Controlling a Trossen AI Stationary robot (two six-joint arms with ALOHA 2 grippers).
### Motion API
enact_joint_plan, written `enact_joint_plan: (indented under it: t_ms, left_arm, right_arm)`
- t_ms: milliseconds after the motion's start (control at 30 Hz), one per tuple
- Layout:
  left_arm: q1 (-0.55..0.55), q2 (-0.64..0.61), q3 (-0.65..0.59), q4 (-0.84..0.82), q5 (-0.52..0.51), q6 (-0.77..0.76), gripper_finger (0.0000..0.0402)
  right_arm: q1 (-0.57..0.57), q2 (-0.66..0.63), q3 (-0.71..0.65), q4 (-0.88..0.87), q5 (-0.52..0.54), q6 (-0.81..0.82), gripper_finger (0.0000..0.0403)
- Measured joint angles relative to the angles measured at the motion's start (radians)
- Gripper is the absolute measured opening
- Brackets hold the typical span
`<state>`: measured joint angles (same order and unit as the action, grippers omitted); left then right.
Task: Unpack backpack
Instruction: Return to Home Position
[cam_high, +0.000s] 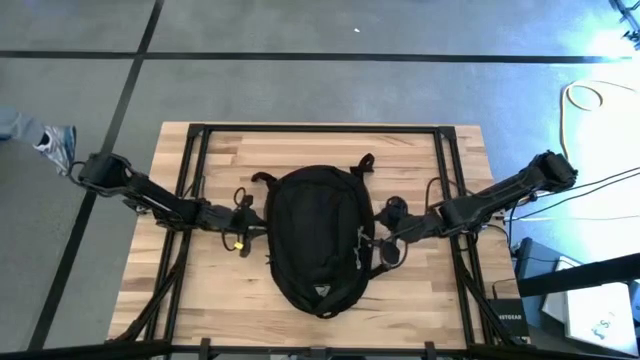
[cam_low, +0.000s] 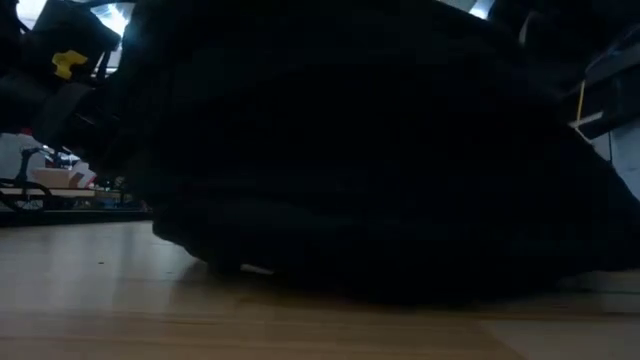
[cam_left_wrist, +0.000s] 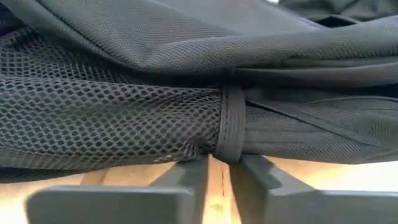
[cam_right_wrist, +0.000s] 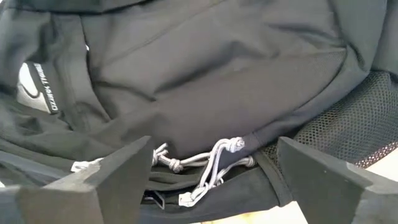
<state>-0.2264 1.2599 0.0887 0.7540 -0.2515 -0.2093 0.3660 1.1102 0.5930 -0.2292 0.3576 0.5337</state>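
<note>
**End effectors flank a limp pack**

High view: the left end effector (cam_high: 243, 225) and right end effector (cam_high: 392, 238) bracket the backpack (cam_high: 320, 240) at mid-surface (cam_high: 215, 295).
Low view: slumped black fabric fills most of the frame.
Left wrist view: the fingers are narrowly parted at a webbing band (cam_left_wrist: 229, 124).
Right wrist view: the fingers gape wide over pale pull cords (cam_right_wrist: 211, 158).
The fabric looks soft and shapeless, so the webbing is probably the best hold.

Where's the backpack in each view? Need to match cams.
High: backpack mid-table, between both arms.
Low: dark mass filling most of the frame.
Left wrist: mesh side fills the frame.
Right wrist: fabric and zipper cords fill the frame.
Shared landmark: wooden table beneath it, clear in high, low, left wrist.
</note>
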Motion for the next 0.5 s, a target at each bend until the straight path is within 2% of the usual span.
enact_joint_plan:
  t_ms: [133, 267, 367, 500]
  left_arm:
    - [0.0, 0.0, 0.007, -0.019, 0.016, 0.0, 0.0138]
    - [0.03, -0.022, 0.011, -0.134, 0.101, -0.067, 0.0208]
    - [0.061, -0.051, 0.014, -0.309, 0.102, -0.151, 0.0236]
    - [0.06, -0.111, 0.046, -0.462, 0.108, -0.159, 0.024]
  right_arm:
    - [0.0, -0.003, 0.0, 0.0, 0.0, 0.0, 0.0324]
    - [0.0, -0.003, 0.0, 0.0, -0.012, 0.003, 0.0324]
    - [0.0, -0.003, 0.0, -0.001, -0.021, 0.003, 0.0324]
    - [0.0, -0.003, 0.0, -0.007, -0.02, 0.003, 0.0324]
